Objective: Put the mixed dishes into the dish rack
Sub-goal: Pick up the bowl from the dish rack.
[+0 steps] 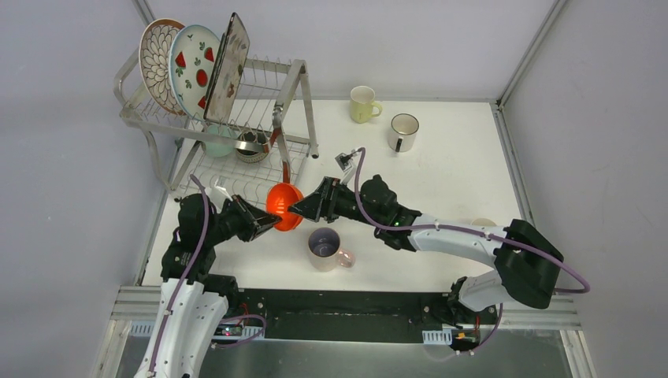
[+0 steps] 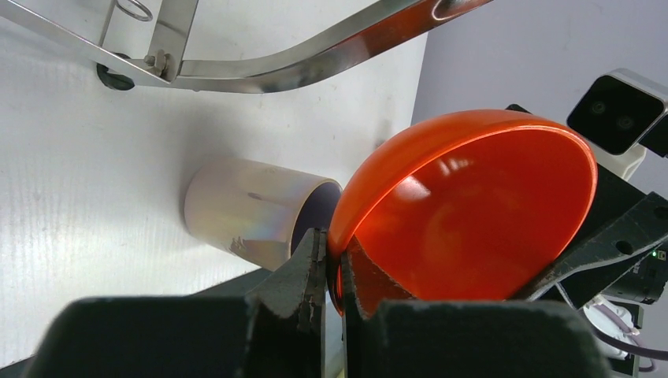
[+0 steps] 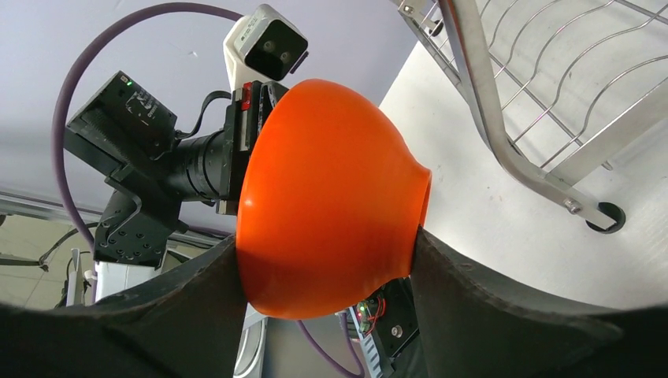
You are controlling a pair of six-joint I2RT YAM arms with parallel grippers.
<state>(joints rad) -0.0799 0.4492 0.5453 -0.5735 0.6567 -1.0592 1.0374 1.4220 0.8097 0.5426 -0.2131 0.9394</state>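
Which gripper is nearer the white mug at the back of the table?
Right. The right gripper straddles the orange bowl on the side facing the white mug; the left gripper pinches the bowl's rim on the opposite side, farther away.
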